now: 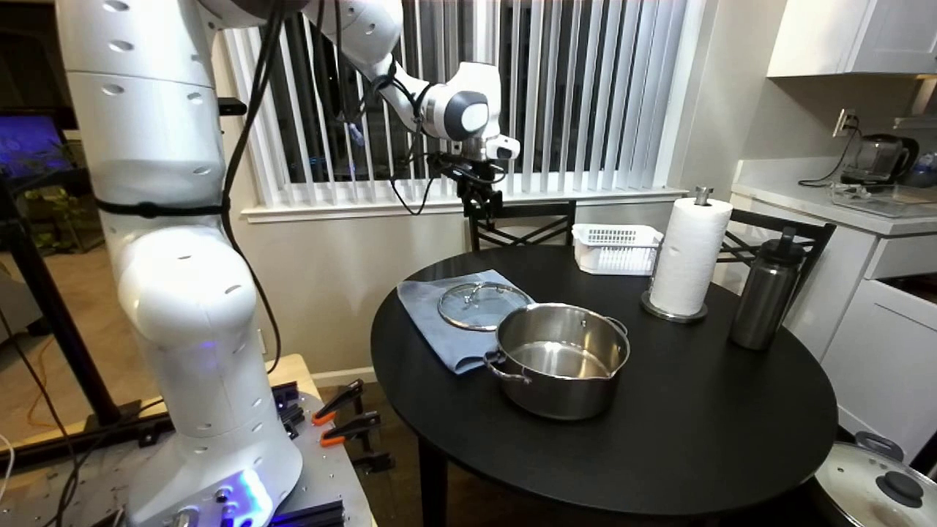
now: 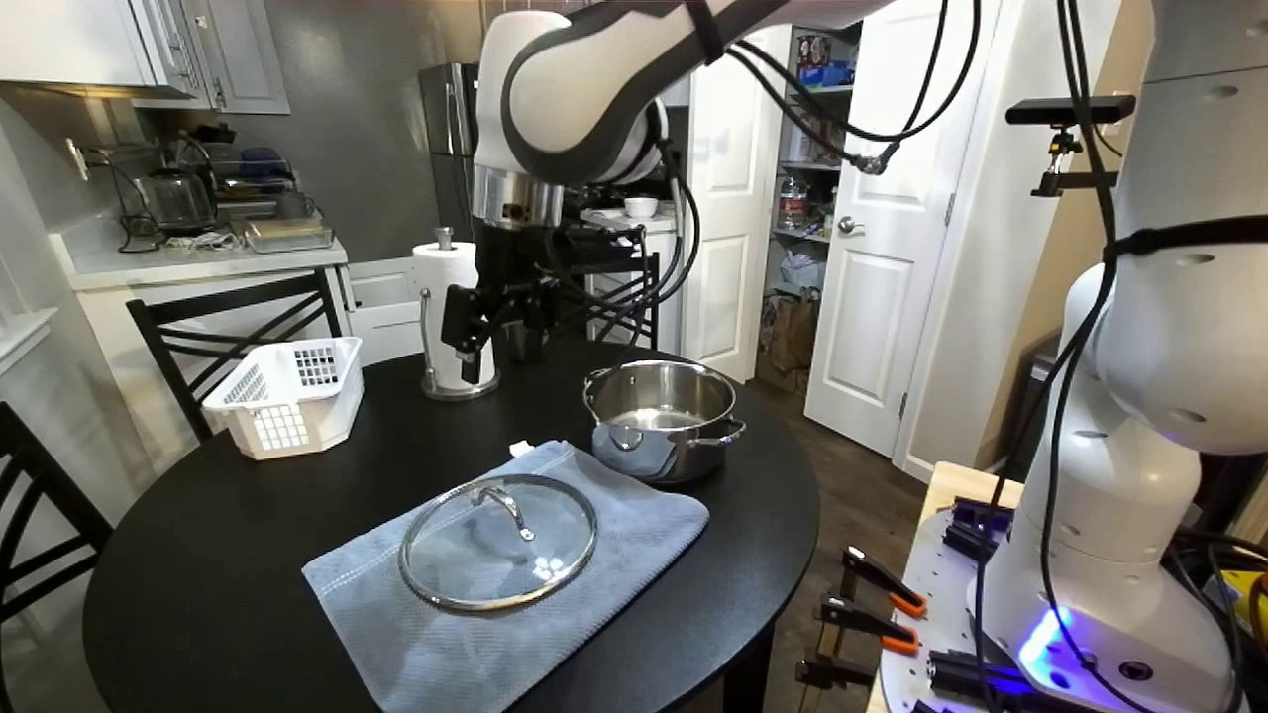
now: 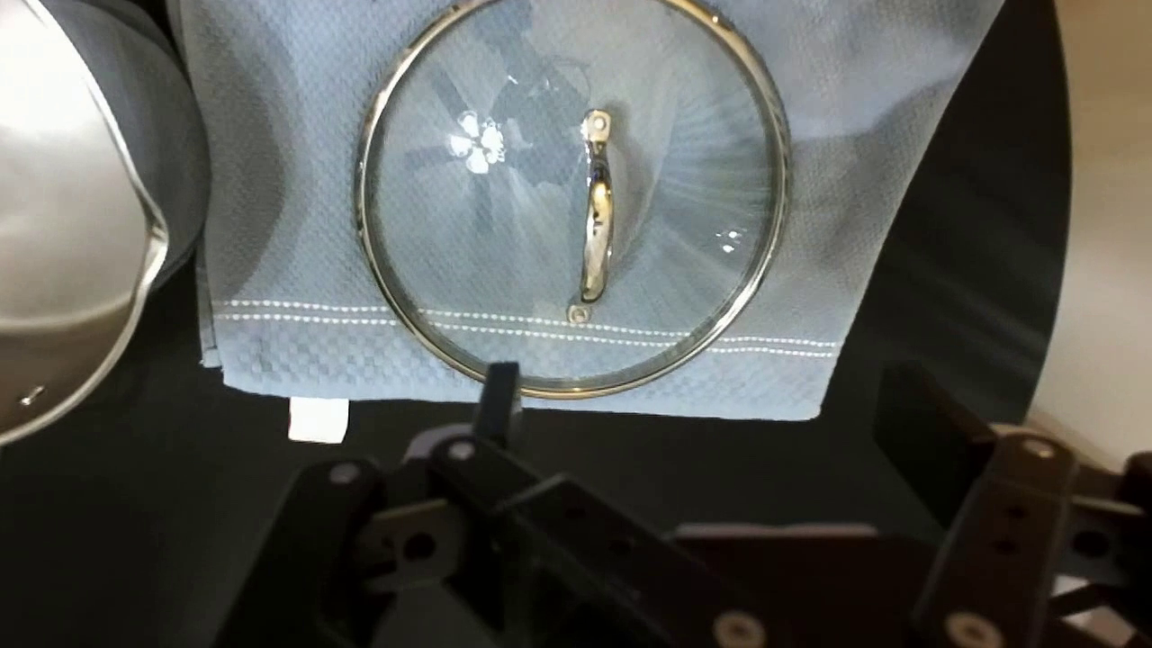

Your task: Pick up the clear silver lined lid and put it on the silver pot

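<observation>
1. Wrist view: the lid (image 3: pixel 504 252) lies flat on the cloth (image 3: pixel 841 216), its curved metal handle (image 3: pixel 598 216) on top, running from about 12 to 6 o'clock.
2. Wrist view: the pot (image 3: pixel 72 207), cut off by the frame's edge, stands at the lid's 9 o'clock, near but apart. At 3 o'clock, past the cloth, shows the black table (image 3: pixel 990 252).
3. Wrist view: the gripper (image 3: pixel 706 414) sits at 6 o'clock, jaws released and spread wide. One of its fingertips (image 3: pixel 502 396) overlaps the lid's rim in sight, at about 7 o'clock.
4. In an exterior view, the lid rests on the cloth at the pot's 10 o'clock. The roll (image 1: pixel 688 252) stands at the pot's 2 o'clock, the bottle (image 1: pixel 765 300) between 2 and 3.
5. Same view: the gripper hangs at the lid's 12 o'clock, well above the table, before the blinds (image 1: pixel 622 95); it is too dark to tell how the jaws stand.
6. In an exterior view, the basket (image 2: pixel 315 408) is at the lid's 10 o'clock and the pot at 2, upright, just beside the cloth, which its side mirrors.
7. Same view: the gripper points down at the lid's 12 o'clock, partly hiding the roll; I cannot tell the jaws' spread from this angle.
</observation>
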`<state>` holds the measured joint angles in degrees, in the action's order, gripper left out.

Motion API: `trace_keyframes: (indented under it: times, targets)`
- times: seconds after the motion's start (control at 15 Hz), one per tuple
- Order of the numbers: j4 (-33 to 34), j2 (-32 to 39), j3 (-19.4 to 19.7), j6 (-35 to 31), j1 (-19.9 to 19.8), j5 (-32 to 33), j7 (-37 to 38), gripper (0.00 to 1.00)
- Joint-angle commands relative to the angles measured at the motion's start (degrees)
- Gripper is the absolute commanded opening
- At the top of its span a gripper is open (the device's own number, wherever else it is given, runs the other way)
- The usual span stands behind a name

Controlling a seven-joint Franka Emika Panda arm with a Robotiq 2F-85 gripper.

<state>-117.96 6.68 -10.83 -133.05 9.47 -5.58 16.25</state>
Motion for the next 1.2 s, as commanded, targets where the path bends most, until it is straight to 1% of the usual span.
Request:
trace_keyframes:
  times: [0.0,0.2,0.53,0.73,0.87,1.13]
  targets:
    - [1.8,7.2,2.1,-3.5,1.2,3.5,7.0,1.00]
    - [3.9,12.5,4.2,-2.6,2.4,5.5,10.6,1.00]
    - [12.9,22.0,7.7,3.4,6.5,10.5,14.1,1.00]
    - [17.1,25.5,8.2,5.4,8.1,10.7,13.3,1.00]
    - [19.2,27.2,7.8,6.3,8.5,9.8,11.7,1.00]
    - [20.8,28.8,7.0,6.9,9.0,9.1,9.7,1.00]
